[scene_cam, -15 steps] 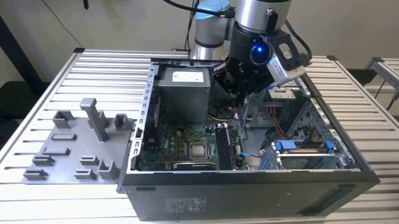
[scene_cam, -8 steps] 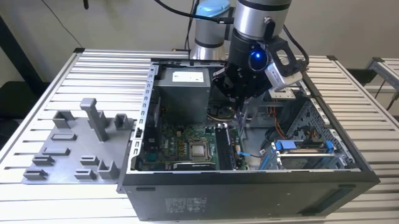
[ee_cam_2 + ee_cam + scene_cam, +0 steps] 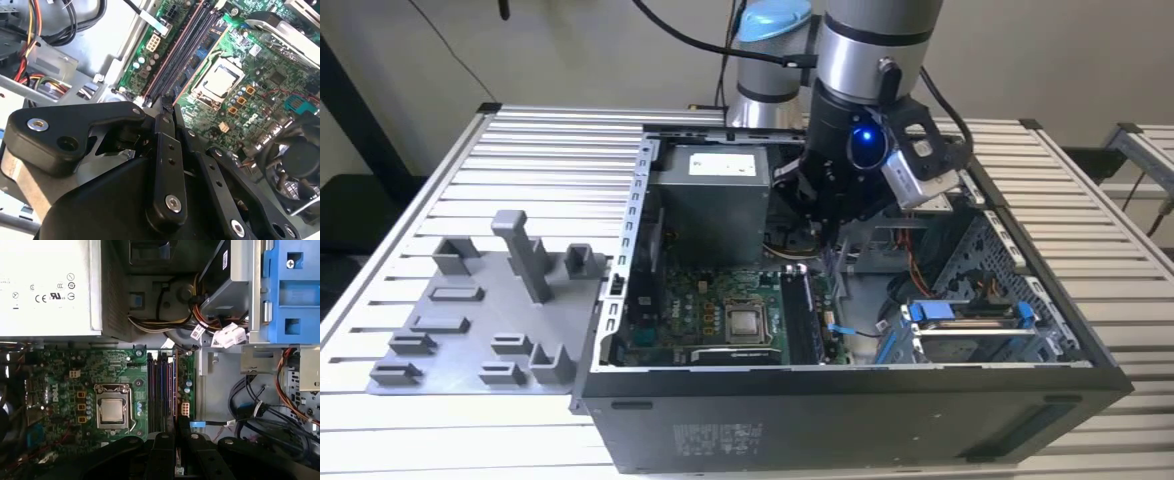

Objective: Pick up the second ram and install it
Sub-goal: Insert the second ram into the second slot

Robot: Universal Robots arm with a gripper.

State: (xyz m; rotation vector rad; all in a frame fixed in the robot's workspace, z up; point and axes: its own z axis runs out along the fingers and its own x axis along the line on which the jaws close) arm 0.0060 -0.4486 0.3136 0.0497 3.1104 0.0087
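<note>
My gripper (image 3: 825, 258) hangs inside the open computer case (image 3: 854, 420), right over the memory slots (image 3: 803, 312). In both wrist views its black fingers (image 3: 165, 150) stand pressed together at the near end of the slots (image 3: 160, 390). The second ram (image 3: 176, 390) shows edge-on as a thin brown-orange strip running from the gripper (image 3: 176, 432) along the outermost slot, on the side away from the processor. In the second wrist view the same strip (image 3: 200, 60) lies beside the dark slots (image 3: 180, 55), starting at the gripper (image 3: 165, 107). How deep it sits in the slot I cannot tell.
The green motherboard (image 3: 65, 390) carries a bare processor (image 3: 112, 410) beside the slots. A grey power supply (image 3: 707, 200) and bundled cables (image 3: 165, 325) crowd the back of the case. A blue drive bay (image 3: 961, 315) stands on the exterior view's right. The grey holder tray (image 3: 467, 330) lies outside the case.
</note>
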